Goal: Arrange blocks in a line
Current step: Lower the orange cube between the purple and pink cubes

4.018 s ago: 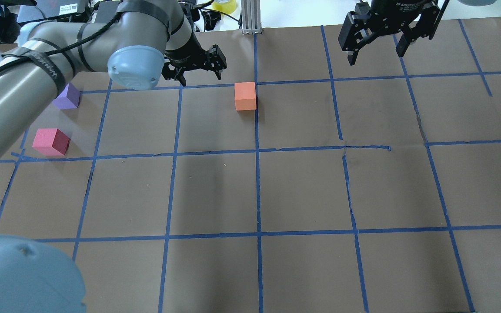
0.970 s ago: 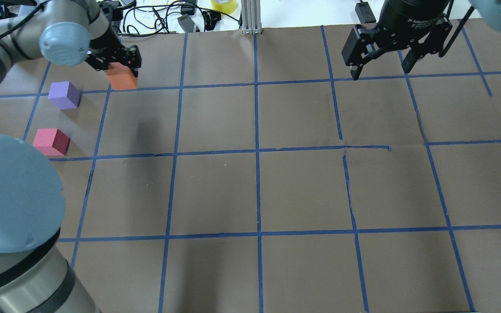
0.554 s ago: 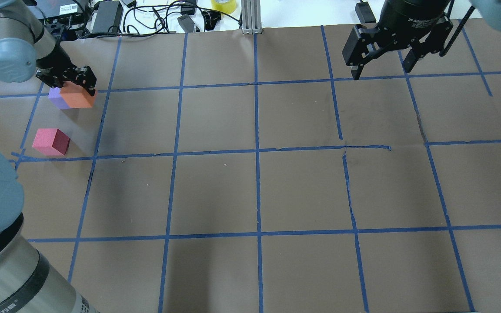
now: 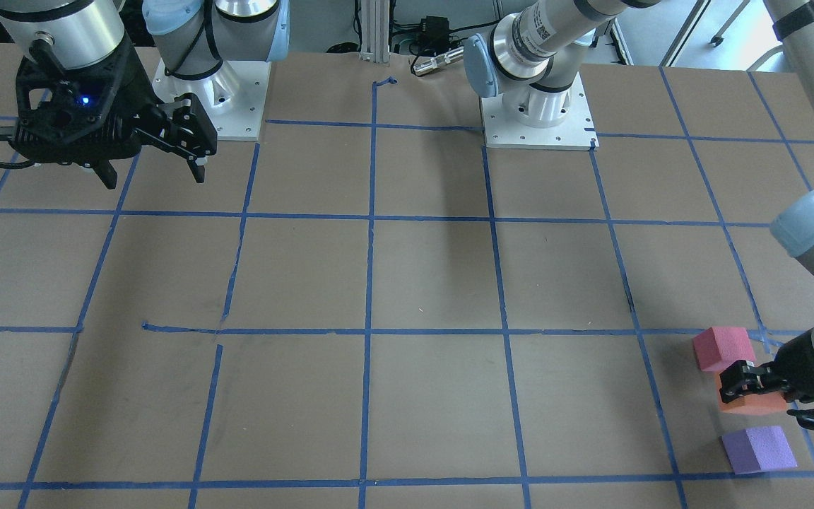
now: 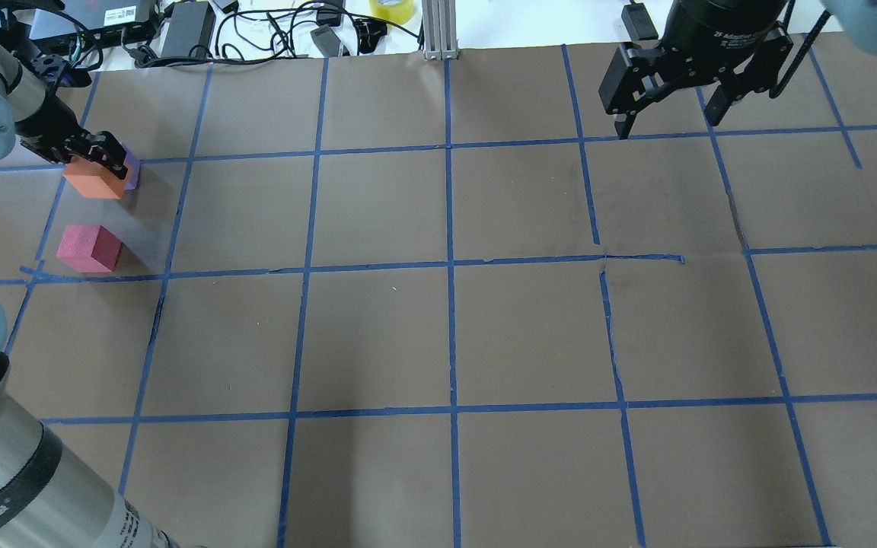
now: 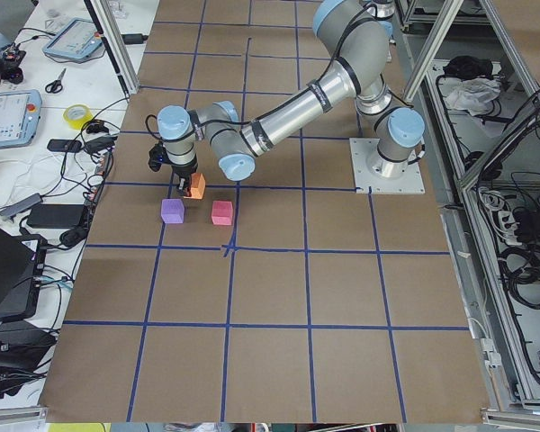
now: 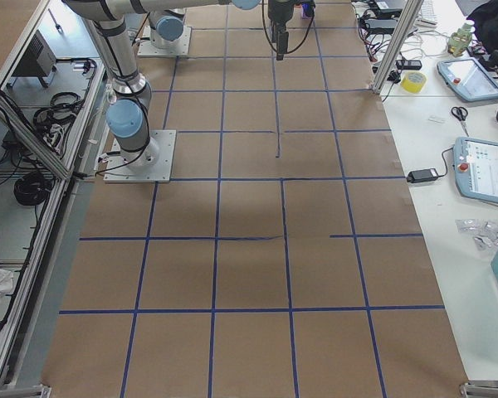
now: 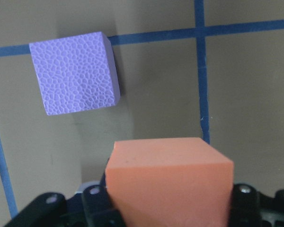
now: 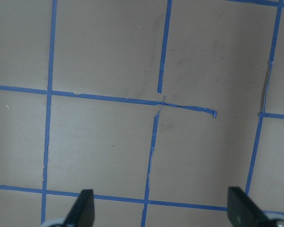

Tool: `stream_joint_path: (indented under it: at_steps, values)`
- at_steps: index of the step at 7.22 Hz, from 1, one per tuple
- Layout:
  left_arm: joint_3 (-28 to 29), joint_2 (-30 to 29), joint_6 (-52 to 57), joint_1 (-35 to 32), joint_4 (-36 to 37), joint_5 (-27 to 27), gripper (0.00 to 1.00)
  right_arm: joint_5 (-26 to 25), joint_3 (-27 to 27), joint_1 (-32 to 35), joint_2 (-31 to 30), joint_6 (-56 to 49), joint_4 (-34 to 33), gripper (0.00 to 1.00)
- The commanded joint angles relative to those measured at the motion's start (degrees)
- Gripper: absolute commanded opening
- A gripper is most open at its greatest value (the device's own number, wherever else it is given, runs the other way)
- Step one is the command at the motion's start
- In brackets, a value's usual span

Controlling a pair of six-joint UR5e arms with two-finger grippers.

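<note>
The orange block (image 5: 92,181) is no longer seen at the middle of the table (image 5: 377,335), where it lay four seconds ago. It has been carried to the robot's left end and is held there by the left claw (image 5: 94,156), which is closed on its sides, as the left wrist view confirms. Over the last second it has been swung past the purple block (image 4: 759,449), and in the front-facing view it is now placed between that block and the pink block (image 4: 723,348), near both. Most of the purple block is hidden behind it in the overhead view, so it is judged to be raised above the table; whether it touches the surface cannot be told. The purple and pink blocks have not been shifted. The right claw (image 5: 668,126) has been kept wide open and empty at the far right, holding nothing. The carry is thus judged nearly done: once the orange block is lowered and released into that gap, a row of three should be formed.
</note>
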Motion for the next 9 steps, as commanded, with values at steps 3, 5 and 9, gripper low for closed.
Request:
stream_joint_path:
  at_steps: [3,5,9]
  values:
    - [-0.76,-1.98,0.73,2.24,1.63,-0.42,0.00,0.03,0.07,-0.09,0.00,-0.03,-0.27,1.00]
    - [-0.85,-2.25,-4.10,2.34,2.17,-0.34,0.00,0.03,0.07,-0.09,0.00,-0.03,-0.19,1.00]
    - [-4.54,-2.34,-2.72,3.74,7.78,-0.60,0.00,0.20,-0.02,-0.09,0.08,-0.03,-0.36,1.00]
